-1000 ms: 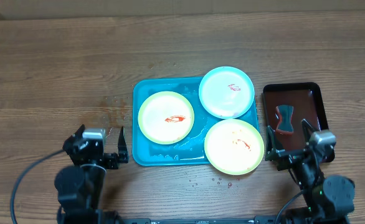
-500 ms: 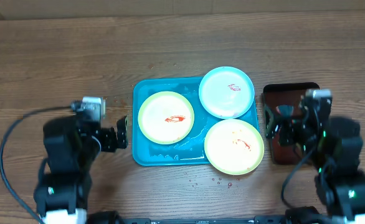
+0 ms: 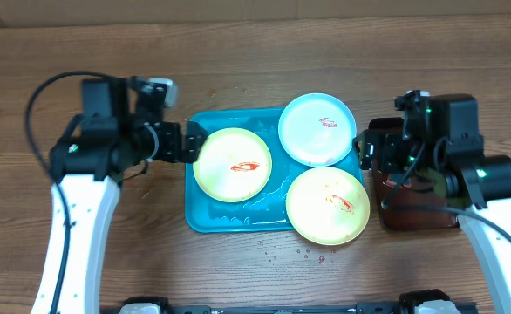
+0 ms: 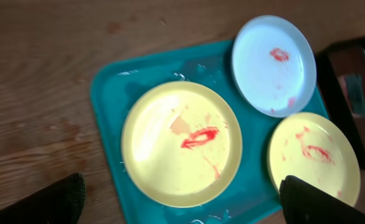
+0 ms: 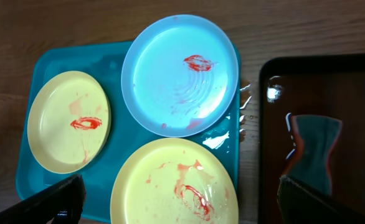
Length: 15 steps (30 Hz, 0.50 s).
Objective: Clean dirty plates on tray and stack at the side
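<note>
Overhead view of three red-smeared plates (image 3: 232, 164) lying on the turquoise tray (image 3: 194, 214), mid-table.
Shows the nearest yellow-green one overhanging the tray's right corner, with left gripper (image 3: 186, 142) and right gripper (image 3: 366, 150) at opposite ends, fingers spread wide, held well above plate height.

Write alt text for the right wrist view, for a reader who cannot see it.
On a turquoise tray sit a light blue plate at top, a yellow plate at left and a second yellow plate at bottom, all smeared red. A dark tray at right holds a sponge; dark fingertips show in both bottom corners.
</note>
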### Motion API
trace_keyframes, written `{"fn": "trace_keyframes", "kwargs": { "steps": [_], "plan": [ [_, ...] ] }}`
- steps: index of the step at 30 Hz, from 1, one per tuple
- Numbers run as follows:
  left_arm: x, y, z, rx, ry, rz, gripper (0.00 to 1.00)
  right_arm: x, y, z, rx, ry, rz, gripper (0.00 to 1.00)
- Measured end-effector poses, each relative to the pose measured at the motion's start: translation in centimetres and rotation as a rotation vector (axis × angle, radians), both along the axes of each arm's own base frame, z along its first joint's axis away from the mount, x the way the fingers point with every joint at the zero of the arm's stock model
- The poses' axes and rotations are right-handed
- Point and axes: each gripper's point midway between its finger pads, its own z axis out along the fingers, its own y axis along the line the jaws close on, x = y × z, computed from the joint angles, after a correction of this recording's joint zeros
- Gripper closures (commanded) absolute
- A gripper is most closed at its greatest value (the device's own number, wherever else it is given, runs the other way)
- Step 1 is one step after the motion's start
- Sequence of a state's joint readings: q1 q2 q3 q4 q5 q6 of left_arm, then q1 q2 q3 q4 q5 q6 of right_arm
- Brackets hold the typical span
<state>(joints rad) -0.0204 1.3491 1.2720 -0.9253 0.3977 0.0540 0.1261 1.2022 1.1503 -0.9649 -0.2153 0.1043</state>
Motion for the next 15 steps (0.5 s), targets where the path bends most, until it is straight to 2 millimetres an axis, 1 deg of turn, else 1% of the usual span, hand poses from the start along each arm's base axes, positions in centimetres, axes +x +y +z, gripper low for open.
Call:
{"fn": "trace_keyframes", "kwargs": {
  "steps": [1, 2, 3, 5, 6, 7, 8, 10, 11, 12, 15],
  "plan": [
    [0.0, -0.6, -0.7, -0.008, 0.024, -0.019, 0.0, 0.1, 0.2, -0.4, 0.008, 0.017, 0.007, 0.04],
    [0.1, -1.3, -1.5, -0.015, 0.052, -0.04, 0.0, 0.1, 0.3, -0.7, 0.011, 0.028, 0.01, 0.09],
    [0.2, -1.9, -2.2, -0.024, 0.077, -0.056, 0.0, 0.1, 0.4, -0.9, 0.015, 0.036, 0.013, 0.12],
    [0.2, -2.4, -3.5, -0.039, 0.129, -0.07, 0.0, 0.2, 0.5, -1.2, 0.021, 0.048, 0.015, 0.17],
    [0.1, -2.6, -4.3, -0.045, 0.163, -0.078, 0.06, 0.2, 0.6, -1.3, 0.022, 0.052, 0.016, 0.18],
    [0.1, -2.7, -5.0, -0.048, 0.185, -0.079, 0.16, 0.3, 0.6, -1.4, 0.023, 0.055, 0.019, 0.2],
    [0.3, -2.8, -5.8, -0.051, 0.212, -0.079, 0.22, 0.3, 0.6, -1.5, 0.023, 0.06, 0.02, 0.2],
    [0.6, -2.7, -7.2, -0.054, 0.258, -0.06, 0.31, 0.3, 0.7, -1.8, 0.025, 0.07, 0.022, 0.2],
    [0.8, -2.5, -8.2, -0.044, 0.289, -0.032, 0.32, 0.4, 0.7, -1.9, 0.024, 0.074, 0.021, 0.2],
    [1.0, -2.1, -9.0, -0.036, 0.32, 0.006, 0.36, 0.4, 0.7, -2.0, 0.024, 0.076, 0.021, 0.2],
    [1.3, -1.0, -11.7, 0.016, 0.409, 0.123, 0.48, 0.4, 0.5, -2.1, 0.014, 0.081, 0.016, 0.21]
  ]
}}
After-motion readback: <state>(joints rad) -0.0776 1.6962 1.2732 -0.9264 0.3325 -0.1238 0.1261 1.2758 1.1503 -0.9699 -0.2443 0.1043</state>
